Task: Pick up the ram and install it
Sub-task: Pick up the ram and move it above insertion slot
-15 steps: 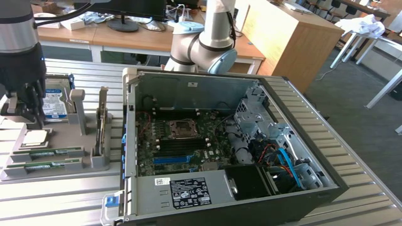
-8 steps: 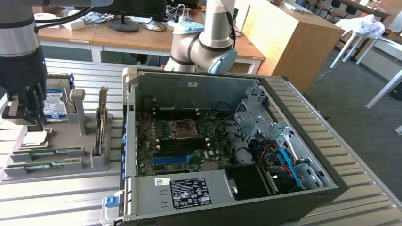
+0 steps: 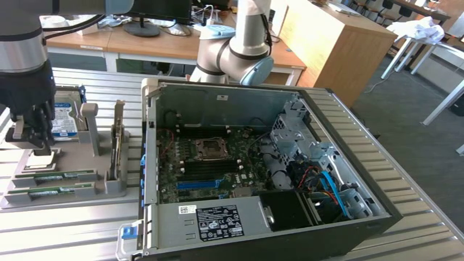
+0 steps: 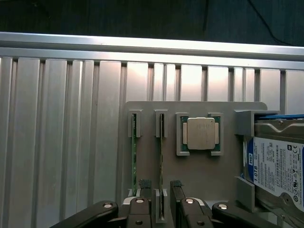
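A: How do the jaws stand?
B: Partly open, holding nothing. The gripper [image 3: 32, 144] [image 4: 160, 186] hangs over the grey holder [image 4: 142, 107], and its two fingers [image 4: 145, 184] sit either side of a thin green board

A: That board is the ram?
B: Yes. The ram [image 4: 161, 152] [image 3: 58, 176] stands on edge in its slot, and its line runs straight between the open jaws. Whether a pad touches it I cannot tell

A: What lies beside them?
B: Just outside one finger, a second ram stick [image 4: 134, 152] [image 3: 52, 191] sits in its own slot. Outside the other finger is the square processor chip [image 4: 202, 133], then the hard drive [image 4: 278, 166] farther out. The open computer case [image 3: 217, 103] is well apart from the jaws
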### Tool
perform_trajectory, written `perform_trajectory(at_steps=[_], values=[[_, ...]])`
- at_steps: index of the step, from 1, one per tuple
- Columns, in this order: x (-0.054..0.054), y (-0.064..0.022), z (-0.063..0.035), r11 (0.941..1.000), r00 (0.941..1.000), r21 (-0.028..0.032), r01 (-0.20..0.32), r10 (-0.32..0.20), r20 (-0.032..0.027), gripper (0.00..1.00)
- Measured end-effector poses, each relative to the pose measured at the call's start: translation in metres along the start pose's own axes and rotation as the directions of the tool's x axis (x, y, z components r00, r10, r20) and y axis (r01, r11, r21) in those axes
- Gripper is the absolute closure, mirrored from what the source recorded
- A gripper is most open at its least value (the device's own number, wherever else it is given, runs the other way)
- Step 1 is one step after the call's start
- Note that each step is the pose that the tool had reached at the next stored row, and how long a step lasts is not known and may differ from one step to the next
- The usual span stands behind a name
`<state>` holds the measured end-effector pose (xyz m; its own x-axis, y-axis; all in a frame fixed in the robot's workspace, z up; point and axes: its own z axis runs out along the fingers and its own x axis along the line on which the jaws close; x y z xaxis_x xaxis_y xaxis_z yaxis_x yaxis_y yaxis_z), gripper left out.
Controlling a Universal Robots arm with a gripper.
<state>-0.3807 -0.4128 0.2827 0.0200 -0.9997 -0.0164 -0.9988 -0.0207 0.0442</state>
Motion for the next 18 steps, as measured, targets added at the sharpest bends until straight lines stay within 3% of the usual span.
perform_trajectory(at_steps=[2, 18], values=[[0.000, -0.0002, 0.0049, 1.0000, 1.0000, -0.0001, 0.000, 0.000, -0.0002, 0.70], [0.016, 0.0020, 0.0048, 1.0000, 1.0000, 0.0000, 0.000, 0.000, -0.0001, 0.70]])
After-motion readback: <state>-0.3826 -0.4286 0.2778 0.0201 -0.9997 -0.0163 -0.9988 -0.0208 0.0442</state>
